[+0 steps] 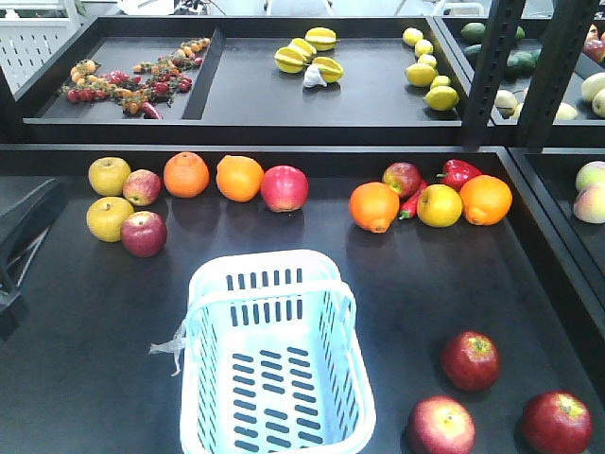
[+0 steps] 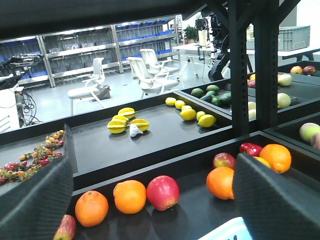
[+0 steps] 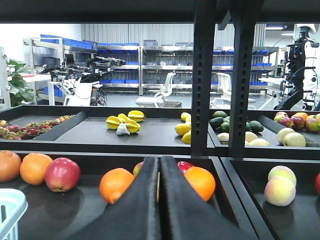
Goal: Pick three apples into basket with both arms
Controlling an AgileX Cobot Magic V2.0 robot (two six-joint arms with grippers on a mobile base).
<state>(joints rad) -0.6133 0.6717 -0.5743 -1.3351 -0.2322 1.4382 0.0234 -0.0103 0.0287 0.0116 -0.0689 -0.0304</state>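
From where I stand nothing has been picked yet, so I'd say the job is at its very first step, the reach.

At the left edge of the front view a black piece of the left arm (image 1: 24, 222) pokes in, well apart from any fruit. The basket (image 1: 269, 262) sits at bottom centre and is empty. The three dark-red apples (image 1: 470, 360) lie loose on the dark shelf at the lower right, near the basket's right wall but not touching it.

The left wrist view shows the left gripper (image 2: 152, 167) spread wide, one finger at each lower corner of the frame and nothing between them. In the right wrist view the right gripper (image 3: 159, 162) is clenched on nothing, its fingers pressed together up the middle of the frame.

The next move, I reckon, calls for the right jaws to open and drop over one of those apples. The left arm has the longer way round the basket.

Only the front view shows the three apples and the whole basket, but it doesn't show the right gripper. Each wrist view shows its own jaws and a corner of the basket, lower right for the left wrist (image 2: 232, 231) and lower left for the right wrist (image 3: 10, 207). Otherwise both look at the back row, with the pink-red apple (image 2: 162, 192) among the oranges (image 2: 130, 196).
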